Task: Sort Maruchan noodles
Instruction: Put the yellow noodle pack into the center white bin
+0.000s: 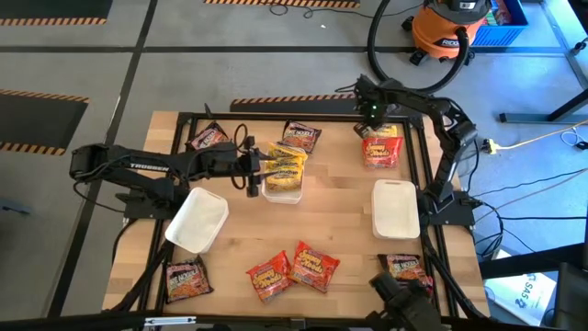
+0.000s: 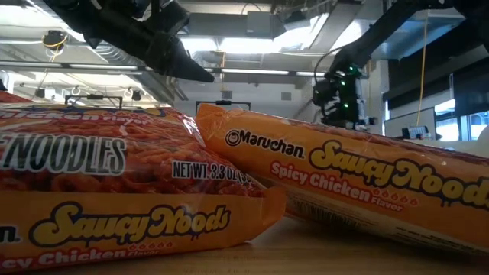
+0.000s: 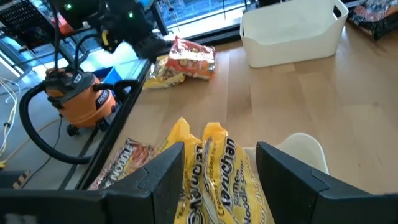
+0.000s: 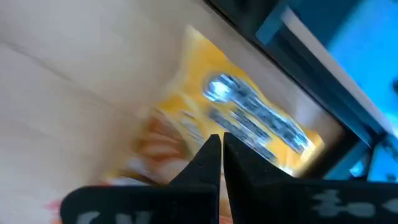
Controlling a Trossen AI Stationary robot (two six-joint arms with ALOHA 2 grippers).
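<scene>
My left gripper [image 1: 254, 175] [image 3: 221, 163] is open at the table's middle, a finger on either side of the yellow Maruchan packets [image 3: 214, 180] [image 1: 286, 163]. Those packets lie in a white tray [image 1: 283, 192] whose rim [image 3: 305, 146] shows past the fingers. I cannot tell whether the fingers touch the packets. My right gripper [image 1: 372, 114] [image 4: 221, 148] is shut near the far edge, above a yellow packet [image 4: 249, 118] [image 1: 378, 131]. That packet lies beside a red one [image 1: 381, 153].
Dark packets lie at the far left [image 1: 209, 138], far middle [image 1: 300, 135], near left [image 1: 188, 279] and near right [image 1: 404, 268]. Two red-orange packets [image 1: 271, 279] [image 1: 314, 267] lie at the near edge. White trays sit left [image 1: 197, 219] and right [image 1: 395, 207].
</scene>
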